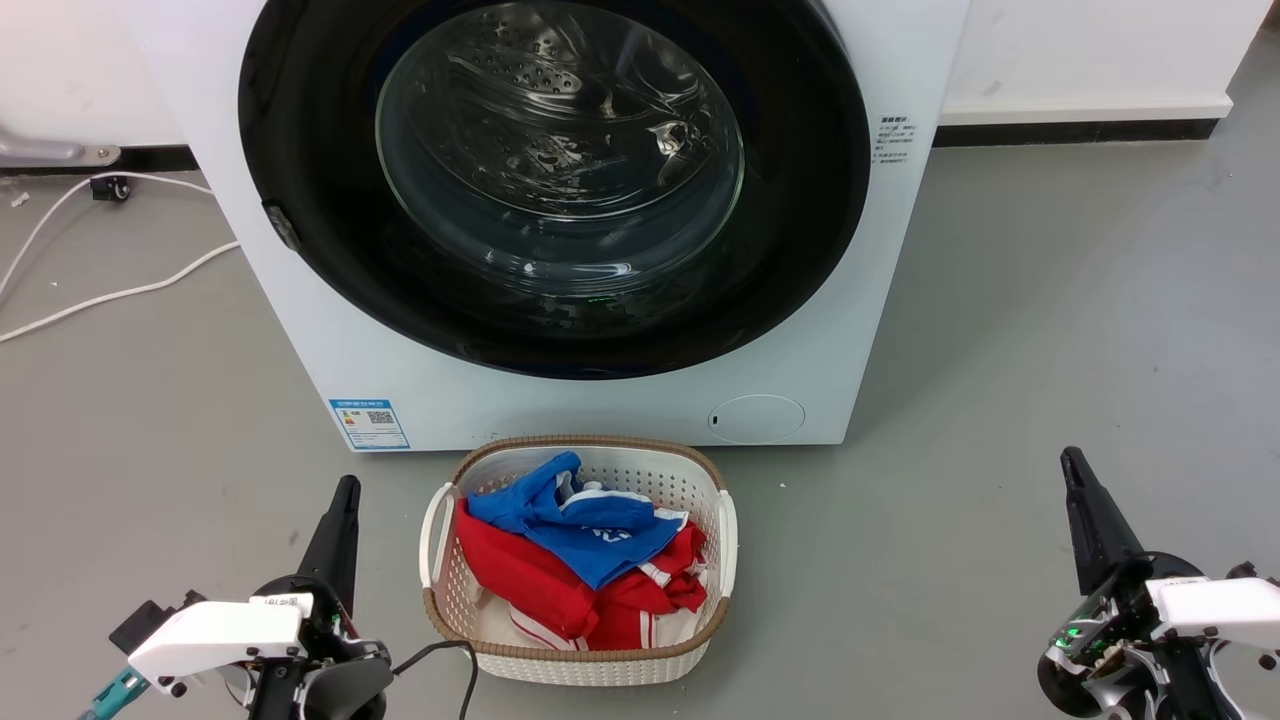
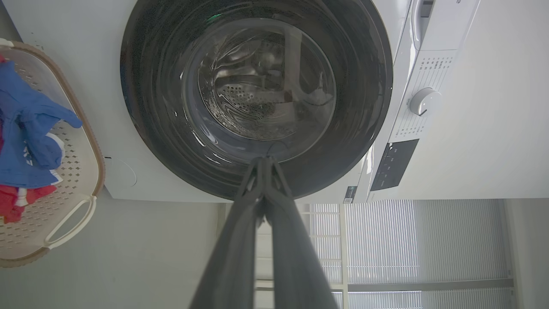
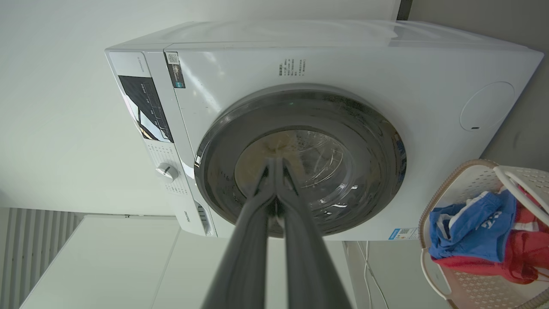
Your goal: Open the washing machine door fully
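Note:
The white washing machine (image 1: 300,320) stands straight ahead on the grey floor. Its round black-rimmed door (image 1: 310,160) with the bulging glass window lies flat against the front, closed. A small dark catch (image 1: 281,226) sits on the door's left rim. My left gripper (image 1: 345,487) rests low at the lower left, fingers together, holding nothing. My right gripper (image 1: 1072,460) rests low at the lower right, also shut and empty. Both are well short of the machine. The door (image 2: 146,111) shows in the left wrist view beyond the shut gripper (image 2: 263,159), and the door (image 3: 377,128) shows beyond the right gripper (image 3: 276,159).
A white laundry basket (image 1: 727,530) with a brown woven rim holds red and blue clothes, right in front of the machine between my arms. White cables (image 1: 120,292) trail over the floor at the left. The control dial (image 2: 424,101) sits on the machine's top panel.

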Robot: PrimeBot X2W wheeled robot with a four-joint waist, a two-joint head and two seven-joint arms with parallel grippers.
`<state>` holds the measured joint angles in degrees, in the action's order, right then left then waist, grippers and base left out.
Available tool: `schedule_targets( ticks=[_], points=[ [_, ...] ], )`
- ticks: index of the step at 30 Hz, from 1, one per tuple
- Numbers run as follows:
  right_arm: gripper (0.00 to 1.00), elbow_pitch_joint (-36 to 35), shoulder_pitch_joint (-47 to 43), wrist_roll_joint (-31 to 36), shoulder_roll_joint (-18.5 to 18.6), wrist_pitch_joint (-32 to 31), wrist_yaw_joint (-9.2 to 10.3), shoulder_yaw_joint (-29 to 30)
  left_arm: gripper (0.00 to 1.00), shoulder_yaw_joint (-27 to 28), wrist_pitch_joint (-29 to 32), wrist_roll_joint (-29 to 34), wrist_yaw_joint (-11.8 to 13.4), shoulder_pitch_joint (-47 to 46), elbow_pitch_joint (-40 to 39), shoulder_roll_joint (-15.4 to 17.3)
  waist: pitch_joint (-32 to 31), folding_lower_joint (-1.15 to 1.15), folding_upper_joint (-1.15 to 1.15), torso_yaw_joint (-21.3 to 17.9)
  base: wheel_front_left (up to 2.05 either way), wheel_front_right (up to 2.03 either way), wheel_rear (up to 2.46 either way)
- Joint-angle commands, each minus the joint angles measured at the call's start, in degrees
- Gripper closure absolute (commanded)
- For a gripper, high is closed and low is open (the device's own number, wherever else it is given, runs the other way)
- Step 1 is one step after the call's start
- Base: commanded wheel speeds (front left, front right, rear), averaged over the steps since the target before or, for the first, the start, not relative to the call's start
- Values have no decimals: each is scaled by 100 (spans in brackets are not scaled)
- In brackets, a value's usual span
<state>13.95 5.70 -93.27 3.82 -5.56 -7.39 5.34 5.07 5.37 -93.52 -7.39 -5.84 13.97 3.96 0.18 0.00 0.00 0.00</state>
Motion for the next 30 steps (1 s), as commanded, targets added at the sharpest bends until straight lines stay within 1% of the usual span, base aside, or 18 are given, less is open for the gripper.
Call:
schedule_targets(
  ticks=[1, 27, 28, 29, 30],
  points=[
    [100, 6, 72, 30, -16, -5, -19, 13, 100, 16, 12, 27, -18, -47, 7, -6, 0, 0, 0, 0, 0, 0, 0],
    [100, 9, 77, 67, -42, -33, -19, 48, 100, 55, 48, 66, -19, -53, 9, -33, 0, 0, 0, 0, 0, 0, 0],
    [0, 2, 2, 30, -24, -27, 0, 37, 0, 43, 28, 42, 0, -2, 2, -33, 0, 0, 0, 0, 0, 0, 0],
    [100, 32, -23, 30, -27, -26, 0, 32, 100, 37, 24, 43, 1, 19, 39, -43, 0, 0, 0, 0, 0, 0, 0],
    [0, 81, -65, 30, -34, -25, 1, 31, 0, 28, 22, 42, 5, 62, 91, -56, 0, 0, 0, 0, 0, 0, 0]
  ],
)
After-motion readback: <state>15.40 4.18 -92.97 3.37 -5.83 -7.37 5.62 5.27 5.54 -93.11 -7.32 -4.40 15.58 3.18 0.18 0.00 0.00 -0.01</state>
